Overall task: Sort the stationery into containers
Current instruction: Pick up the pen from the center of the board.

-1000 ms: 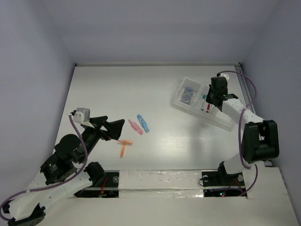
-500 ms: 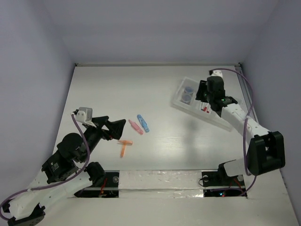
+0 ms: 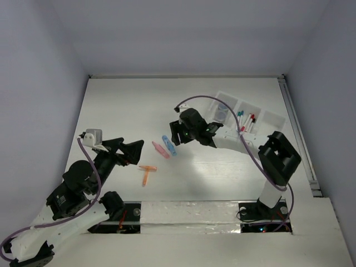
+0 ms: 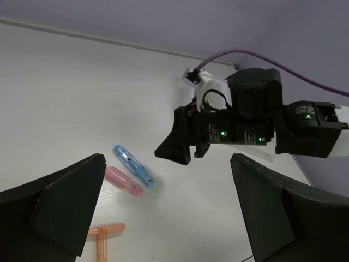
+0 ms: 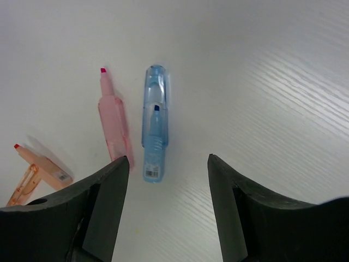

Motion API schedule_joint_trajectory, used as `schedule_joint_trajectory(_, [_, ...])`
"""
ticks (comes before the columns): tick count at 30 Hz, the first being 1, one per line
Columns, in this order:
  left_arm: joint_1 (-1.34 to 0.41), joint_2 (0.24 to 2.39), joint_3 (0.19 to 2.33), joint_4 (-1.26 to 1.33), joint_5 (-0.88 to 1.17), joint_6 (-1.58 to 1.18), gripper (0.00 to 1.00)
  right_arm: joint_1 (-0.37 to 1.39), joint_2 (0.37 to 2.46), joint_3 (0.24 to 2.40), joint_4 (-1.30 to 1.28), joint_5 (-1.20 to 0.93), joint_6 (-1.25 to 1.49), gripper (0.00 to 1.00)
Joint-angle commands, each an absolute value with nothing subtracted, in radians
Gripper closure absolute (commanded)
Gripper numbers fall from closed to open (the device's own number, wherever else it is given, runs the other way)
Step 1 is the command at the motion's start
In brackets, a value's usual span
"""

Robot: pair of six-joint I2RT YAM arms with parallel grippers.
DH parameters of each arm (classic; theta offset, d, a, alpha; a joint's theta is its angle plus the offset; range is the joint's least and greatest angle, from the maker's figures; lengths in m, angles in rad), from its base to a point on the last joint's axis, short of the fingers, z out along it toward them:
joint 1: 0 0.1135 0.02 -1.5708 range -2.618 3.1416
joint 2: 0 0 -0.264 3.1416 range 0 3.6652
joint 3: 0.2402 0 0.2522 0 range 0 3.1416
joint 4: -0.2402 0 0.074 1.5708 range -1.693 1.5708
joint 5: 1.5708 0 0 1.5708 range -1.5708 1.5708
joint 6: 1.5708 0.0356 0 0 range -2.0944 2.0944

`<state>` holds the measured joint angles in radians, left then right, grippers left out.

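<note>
A blue piece (image 3: 168, 146), a pink piece (image 3: 161, 149) and an orange piece (image 3: 147, 173) lie on the table at centre left. My right gripper (image 3: 177, 135) is open and empty, just right of the blue piece. In the right wrist view the blue piece (image 5: 155, 123) and pink piece (image 5: 114, 130) lie just ahead of the open gripper (image 5: 168, 161). My left gripper (image 3: 132, 153) is open and empty, left of the pieces; the blue piece (image 4: 133, 166) lies ahead of it. The translucent tray (image 3: 273, 118) holds bluish discs (image 3: 222, 113) and pens (image 3: 246, 120).
The right arm's body and purple cable stretch across the table between the tray and the pieces. The table's back edge runs along the wall. The orange piece (image 5: 35, 176) lies at the left edge of the right wrist view.
My right arm has swung from over the tray leftward and down to the blue piece. The pens now show in the tray's middle compartment. The left arm has barely moved.
</note>
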<state>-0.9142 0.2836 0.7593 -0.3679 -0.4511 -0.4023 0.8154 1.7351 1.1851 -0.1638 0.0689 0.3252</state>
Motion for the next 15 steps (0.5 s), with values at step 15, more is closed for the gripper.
schedule_joint_trajectory(15, [-0.891, 0.296, 0.756, -0.354, -0.477, -0.411, 0.01, 0.864, 2.095, 1.54, -0.264, 0.072, 0.281, 0.37])
